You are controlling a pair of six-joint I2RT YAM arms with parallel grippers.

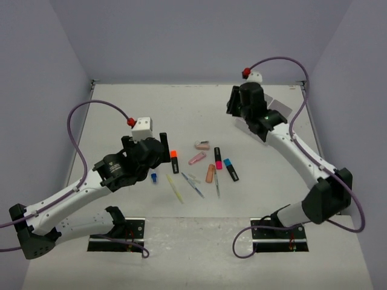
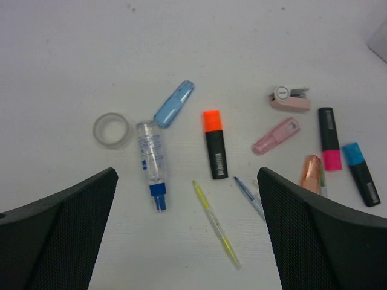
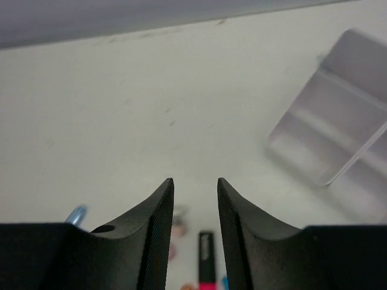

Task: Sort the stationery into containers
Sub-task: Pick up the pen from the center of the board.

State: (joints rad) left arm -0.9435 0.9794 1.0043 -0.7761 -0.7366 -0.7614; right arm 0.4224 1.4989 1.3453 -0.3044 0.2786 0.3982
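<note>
- left tool [image 2: 186, 181] — jaws spread full wide, nothing in them. It hangs over the stationery [image 1: 199, 166] scattered at centre of the worktop [image 1: 121, 109].
- right tool [image 3: 195, 181] — jaws a narrow gap apart, nothing between them. It sits upper right in the top view, near the tray [image 3: 338, 115].
- the tray compartments that show look bare, though blurred. My read: sorting is at the start and the step in hand is choosing the first pick.
- likely candidate: one of the highlighters at the right of the pile, for the right tool. Its long axis runs up-down, so the jaws would close across its width.
- next move calls for the right tool to swing from the tray to the right side of the pile.
- tray is well apart from the pile, so expect a long carry.
</note>
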